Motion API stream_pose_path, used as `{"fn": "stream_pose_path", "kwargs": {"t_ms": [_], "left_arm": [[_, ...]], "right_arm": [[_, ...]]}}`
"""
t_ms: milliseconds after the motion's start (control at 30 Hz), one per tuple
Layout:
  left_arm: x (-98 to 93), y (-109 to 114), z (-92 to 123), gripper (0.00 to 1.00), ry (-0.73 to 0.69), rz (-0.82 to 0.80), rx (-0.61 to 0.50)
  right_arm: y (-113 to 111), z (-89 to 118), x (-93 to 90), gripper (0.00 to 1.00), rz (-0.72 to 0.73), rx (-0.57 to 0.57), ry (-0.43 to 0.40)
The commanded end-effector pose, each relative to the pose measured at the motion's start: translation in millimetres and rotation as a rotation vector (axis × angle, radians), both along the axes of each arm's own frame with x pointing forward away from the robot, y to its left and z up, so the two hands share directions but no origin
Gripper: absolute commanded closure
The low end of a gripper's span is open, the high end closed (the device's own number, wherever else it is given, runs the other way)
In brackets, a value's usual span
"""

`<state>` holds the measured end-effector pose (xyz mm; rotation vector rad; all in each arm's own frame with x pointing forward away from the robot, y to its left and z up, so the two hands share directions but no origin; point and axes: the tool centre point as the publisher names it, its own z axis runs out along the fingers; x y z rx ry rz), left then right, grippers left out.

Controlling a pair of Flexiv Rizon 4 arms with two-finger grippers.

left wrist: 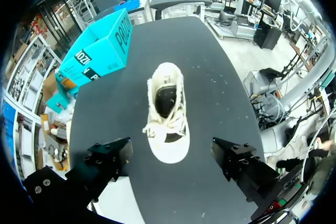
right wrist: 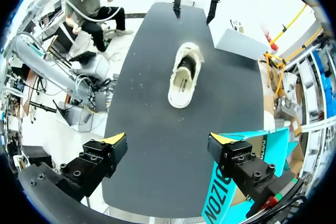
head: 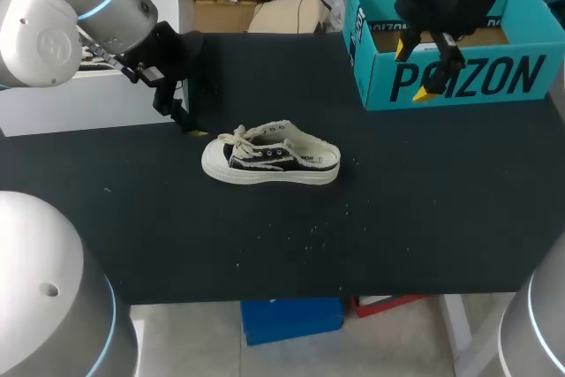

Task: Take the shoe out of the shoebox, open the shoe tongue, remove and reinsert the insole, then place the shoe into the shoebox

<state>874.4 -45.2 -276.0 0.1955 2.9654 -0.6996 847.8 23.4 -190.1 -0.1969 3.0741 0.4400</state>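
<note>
one black desk [head: 397,218] carries the open teal shoebox [head: 468,81] at its far right corner. left of the box the shoe [head: 269,161] sits sole-down, long axis pointing past the front of the box, heel nearest it, nothing between. right gripper [right wrist: 169,140] hangs over the box's front wall, left gripper [left wrist: 172,157] farther from the box than the toe; both are spread wide, empty.

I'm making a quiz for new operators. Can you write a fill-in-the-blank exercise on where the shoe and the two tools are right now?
1. The shoe lies on the table, ____ the shoebox.
2. The left tool is nearest the shoe's ____ end.
3. The right tool hangs by the shoebox's front wall, empty, its fingers ____.

Missing words: outside; toe; open.
</note>
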Motion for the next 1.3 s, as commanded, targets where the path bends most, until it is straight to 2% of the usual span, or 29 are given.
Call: {"fn": "stream_pose_path", "kwargs": {"t_ms": [33,400,633,933,967,1033,1300], "left_arm": [[0.0,0.3,-1.7,0.00,-0.004,-0.002,-0.003],[0.0,0.3,-1.7,0.00,-0.004,-0.002,-0.003],[0.0,0.3,-1.7,0.00,-0.004,-0.002,-0.003],[0.0,0.3,-1.7,0.00,-0.004,-0.002,-0.003],[0.0,0.3,-1.7,0.00,-0.004,-0.002,-0.003],[0.0,0.3,-1.7,0.00,-0.004,-0.002,-0.003],[0.0,0.3,-1.7,0.00,-0.004,-0.002,-0.003]], "right_arm": [[23.6,-22.6,-13.3,0.00,-0.102,0.037,-0.177],[23.6,-22.6,-13.3,0.00,-0.102,0.037,-0.177],[44.9,-67.1,-12.7,0.00,-0.162,0.318,-0.069],[76.9,-96.4,1.1,0.00,-0.168,0.557,-0.125],[80.4,-98.4,2.7,0.00,-0.166,0.562,-0.126],[83.4,-100.5,6.1,0.00,-0.169,0.498,-0.121],[83.4,-100.5,6.1,0.00,-0.169,0.498,-0.121]]}}
